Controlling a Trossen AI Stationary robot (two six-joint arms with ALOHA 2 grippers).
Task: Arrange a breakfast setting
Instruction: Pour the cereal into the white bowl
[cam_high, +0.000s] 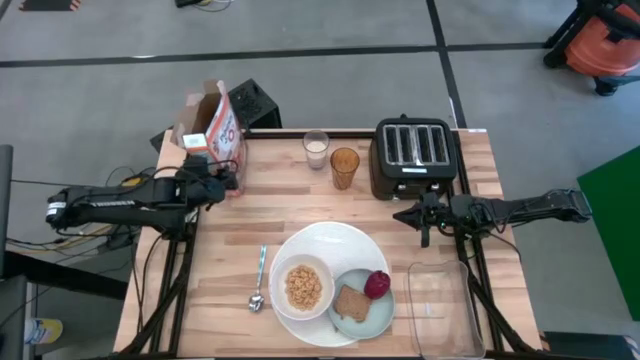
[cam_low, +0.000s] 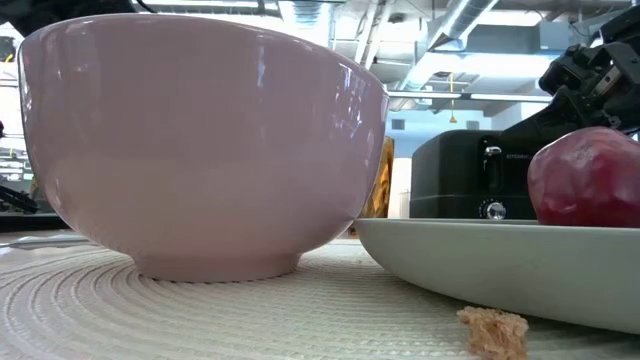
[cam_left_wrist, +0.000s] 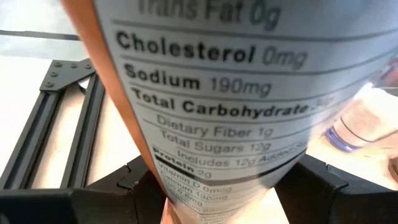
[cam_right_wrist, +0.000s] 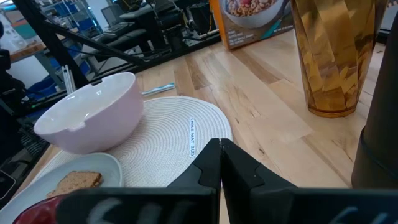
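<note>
The orange-white cereal box (cam_high: 215, 125) is at the table's far left corner, tilted, with its open top away from the table. My left gripper (cam_high: 228, 183) holds the box's lower part. The large white woven placemat lies at the near middle. On it are the pale pink bowl (cam_high: 303, 287) with cereal and the pale green small plate (cam_high: 365, 318) with toast (cam_high: 351, 303) and red fruit (cam_high: 377, 285). The teal-handled spoon (cam_high: 259, 280) lies left of the placemat. The milk glass (cam_high: 316, 150) and amber glass (cam_high: 344, 167) stand at the far middle. My right gripper (cam_high: 420, 218) is shut and empty. My left gripper pinches the cereal box near its lower end, one finger (cam_left_wrist: 124, 186) on each broad face, with the narrow nutrition panel (cam_left_wrist: 186, 180) toward my wrist. The fingers slant down from the table's left side. The box stands tilted; whether its bottom rests on the table I cannot tell.
A black toaster (cam_high: 414, 157) stands at the far right, just beyond my right gripper. A clear empty container (cam_high: 443, 310) lies at the near right corner. Bare wood lies between the glasses and the placemat.
</note>
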